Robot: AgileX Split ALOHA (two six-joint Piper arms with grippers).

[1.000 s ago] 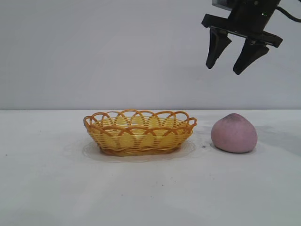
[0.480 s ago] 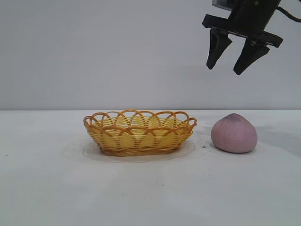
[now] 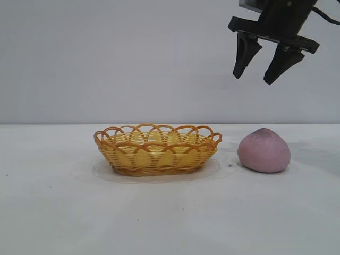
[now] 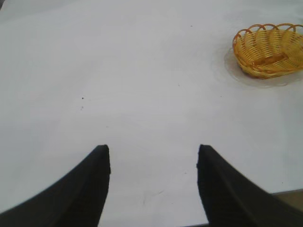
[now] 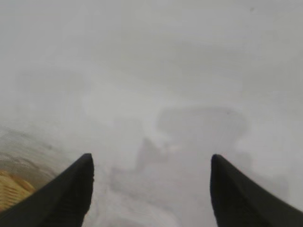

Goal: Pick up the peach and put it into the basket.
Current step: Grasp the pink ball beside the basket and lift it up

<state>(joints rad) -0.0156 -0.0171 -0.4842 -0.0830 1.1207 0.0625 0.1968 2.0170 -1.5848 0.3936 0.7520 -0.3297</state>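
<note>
The peach (image 3: 264, 150) is sitting on the white surface (image 3: 170, 212), just beside the basket (image 3: 158, 149) but not touching it, on the side toward the right arm. The basket is resting upright near the middle of the surface, and nothing is showing inside it. The right gripper (image 3: 266, 68) is hanging high above the peach, pointing downward, its jaws standing apart and holding nothing. In the left wrist view, the left gripper (image 4: 154, 175) is hovering over a bare part of the surface, well apart from the basket (image 4: 270, 50), and its jaws are likewise standing apart with nothing between them.
</note>
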